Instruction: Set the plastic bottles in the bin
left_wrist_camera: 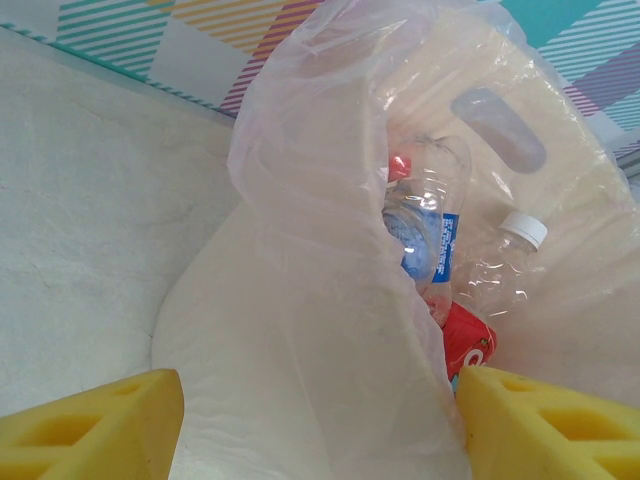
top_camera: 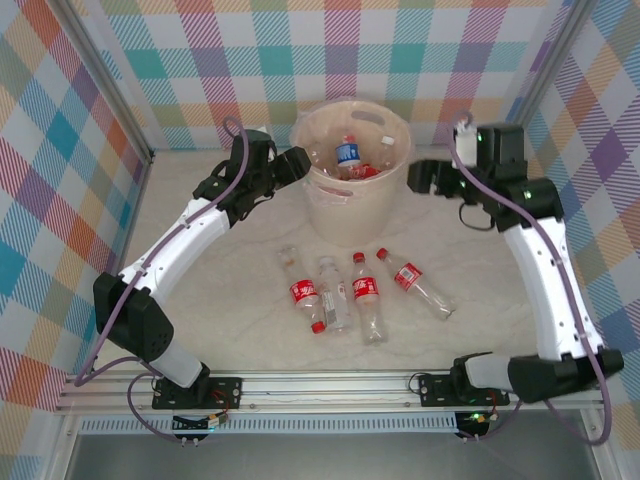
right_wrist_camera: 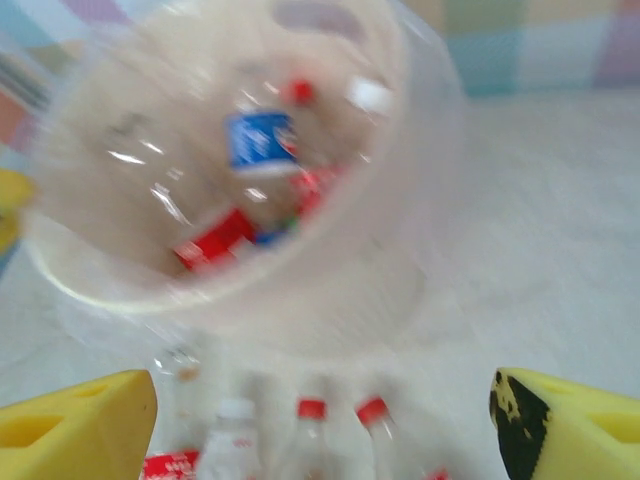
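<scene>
Left claw (top_camera: 298,163) and right claw (top_camera: 418,177), both wide and empty, flank the bin (top_camera: 350,215).

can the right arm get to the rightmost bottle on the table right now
Probably yes. The right gripper hangs open and empty beside the bin, and the rightmost red-labelled bottle lies on bare table on that arm's side, apart from the neighbouring bottle, with nothing in between.
</scene>
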{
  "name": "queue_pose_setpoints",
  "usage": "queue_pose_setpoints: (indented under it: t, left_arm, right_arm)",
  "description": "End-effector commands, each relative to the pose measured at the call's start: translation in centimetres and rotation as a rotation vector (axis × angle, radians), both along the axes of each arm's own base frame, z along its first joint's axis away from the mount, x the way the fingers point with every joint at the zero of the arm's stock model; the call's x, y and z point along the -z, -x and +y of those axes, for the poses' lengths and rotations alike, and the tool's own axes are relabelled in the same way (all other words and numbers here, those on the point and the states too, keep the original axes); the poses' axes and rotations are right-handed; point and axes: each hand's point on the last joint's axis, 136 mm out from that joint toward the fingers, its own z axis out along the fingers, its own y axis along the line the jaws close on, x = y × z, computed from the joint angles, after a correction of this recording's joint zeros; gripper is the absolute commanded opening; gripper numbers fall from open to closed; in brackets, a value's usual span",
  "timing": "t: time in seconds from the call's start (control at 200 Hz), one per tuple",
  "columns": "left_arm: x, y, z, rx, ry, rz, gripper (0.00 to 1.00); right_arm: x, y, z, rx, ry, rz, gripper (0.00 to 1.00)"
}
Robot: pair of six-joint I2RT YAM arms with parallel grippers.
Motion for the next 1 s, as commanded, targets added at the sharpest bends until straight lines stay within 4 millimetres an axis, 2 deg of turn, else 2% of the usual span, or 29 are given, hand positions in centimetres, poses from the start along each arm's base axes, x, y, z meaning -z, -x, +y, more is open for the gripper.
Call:
queue_pose_setpoints:
  t: [0.0, 0.13, 0.215, 0.31, 0.425, 0.665, 0.89, 0.995]
  left_arm:
    - [1.6, 1.1, 0.6, 0.017, -0.06, 0.054, 0.71]
    - [1.4, 1.0, 0.5, 0.028, -0.055, 0.047, 0.71]
    - [1.3, 0.9, 0.3, 0.039, -0.047, 0.048, 0.71]
    - [1.0, 0.9, 0.2, 0.045, -0.043, 0.046, 0.71]
    - [0.9, 0.9, 0.4, 0.043, -0.044, 0.049, 0.71]
    - [1.0, 0.9, 0.7, 0.031, -0.049, 0.054, 0.71]
    - [1.1, 0.7, 0.7, 0.024, -0.047, 0.058, 0.71]
    - [1.1, 0.7, 0.7, 0.023, -0.05, 0.06, 0.71]
  right_arm:
    - [8.9, 3.5, -2.2, 0.106, 0.063, 0.3, 0.86]
    - [15.5, 6.0, -2.2, 0.13, 0.056, 0.482, 0.87]
    - [18.9, 6.3, -1.4, 0.12, 0.023, 0.561, 0.87]
    - [21.6, 6.0, -1.0, 0.121, 0.042, 0.61, 0.89]
    - [23.3, 5.5, -0.5, 0.134, 0.037, 0.681, 0.95]
    - [27.3, 5.5, 1.8, 0.077, 0.041, 0.766, 0.96]
    - [30.6, 5.2, -0.2, 0.15, 0.138, 0.808, 0.93]
    - [31.3, 5.0, -1.5, 0.188, 0.162, 0.816, 0.9]
